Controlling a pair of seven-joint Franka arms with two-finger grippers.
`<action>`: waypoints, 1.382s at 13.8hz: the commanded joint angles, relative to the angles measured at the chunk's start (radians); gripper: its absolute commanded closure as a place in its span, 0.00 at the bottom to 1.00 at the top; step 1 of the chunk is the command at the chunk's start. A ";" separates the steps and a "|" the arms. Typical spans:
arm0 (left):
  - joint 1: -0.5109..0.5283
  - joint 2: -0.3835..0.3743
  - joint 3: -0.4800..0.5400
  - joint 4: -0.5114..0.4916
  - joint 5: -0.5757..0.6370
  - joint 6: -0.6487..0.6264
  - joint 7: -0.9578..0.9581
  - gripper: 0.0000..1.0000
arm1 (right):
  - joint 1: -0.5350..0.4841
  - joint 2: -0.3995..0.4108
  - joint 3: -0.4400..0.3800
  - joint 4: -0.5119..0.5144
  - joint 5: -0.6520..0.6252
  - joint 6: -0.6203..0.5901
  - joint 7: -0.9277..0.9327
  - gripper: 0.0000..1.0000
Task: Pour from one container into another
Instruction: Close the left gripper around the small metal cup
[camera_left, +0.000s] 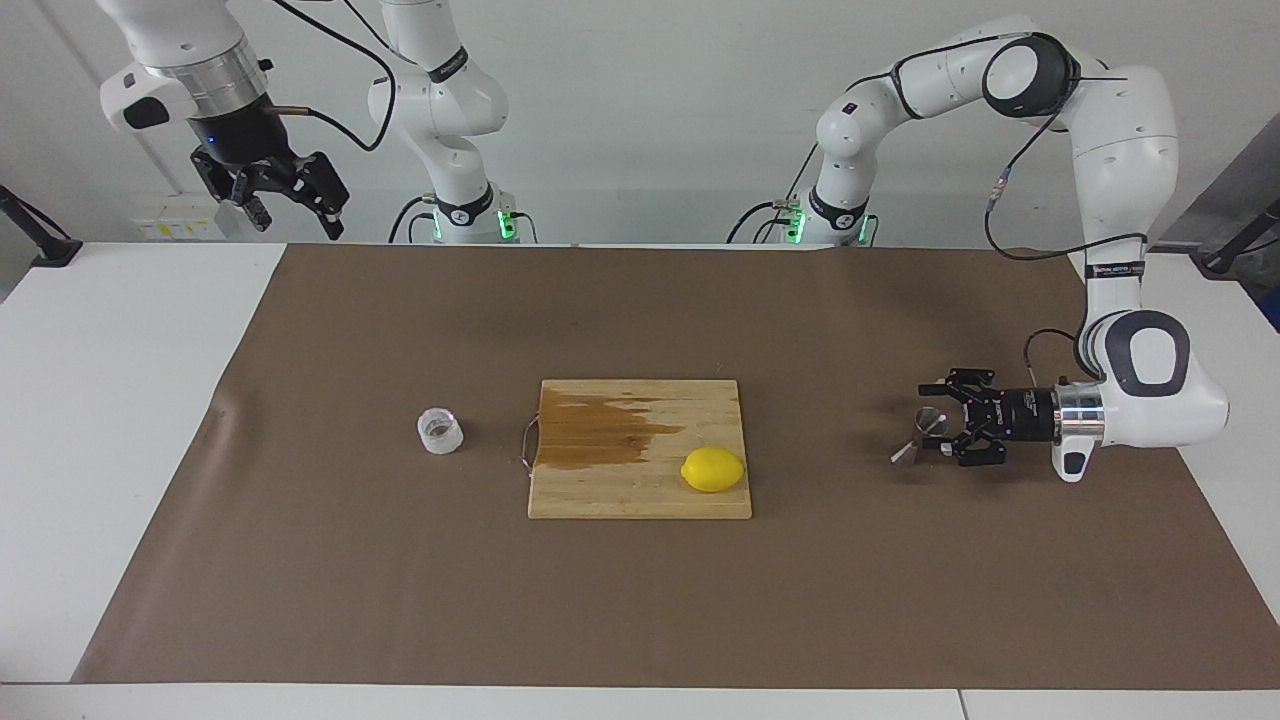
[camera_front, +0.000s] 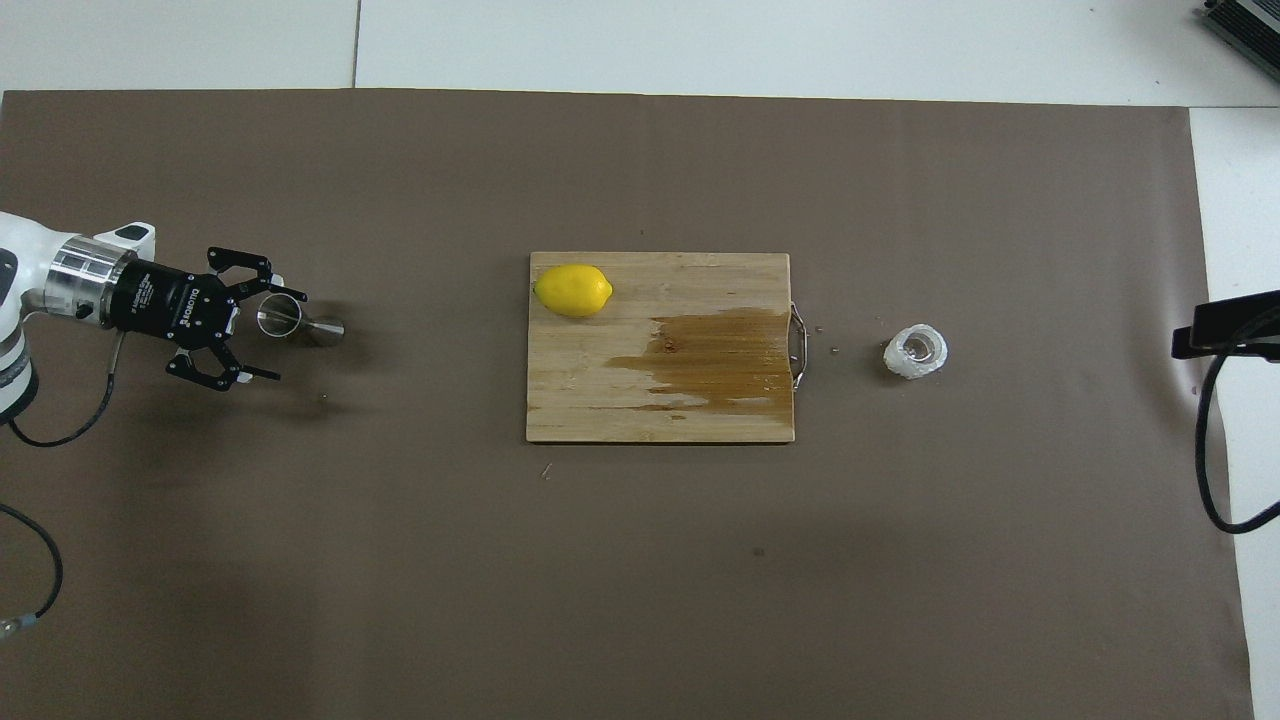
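The small textured glass cup (camera_left: 440, 431) (camera_front: 915, 352) with brownish contents stands on the brown mat toward the right arm's end, beside the board's handle. The steel jigger (camera_left: 917, 437) (camera_front: 297, 321) sits on the mat toward the left arm's end. My left gripper (camera_left: 935, 420) (camera_front: 287, 337) lies low and level, open, with the jigger's upper cup between its fingers, close to one finger; I cannot tell whether they touch. My right gripper (camera_left: 297, 220) hangs open and high over the table's edge at its own end, waiting.
A wooden cutting board (camera_left: 640, 495) (camera_front: 600, 400) lies mid-table with a brown wet stain (camera_left: 600, 435) and a yellow lemon (camera_left: 713, 469) (camera_front: 573, 290) on it. The brown mat (camera_left: 640, 600) covers most of the white table.
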 joint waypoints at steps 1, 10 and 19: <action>0.021 -0.001 -0.016 -0.008 0.015 -0.008 -0.002 0.00 | -0.005 -0.007 -0.003 0.004 0.011 -0.016 -0.017 0.00; 0.019 0.000 -0.024 -0.011 0.004 0.043 0.000 0.00 | -0.005 -0.007 -0.003 0.004 0.011 -0.018 -0.017 0.00; 0.019 0.000 -0.030 -0.023 -0.021 0.079 -0.002 0.00 | -0.005 -0.007 -0.003 0.004 0.011 -0.018 -0.017 0.00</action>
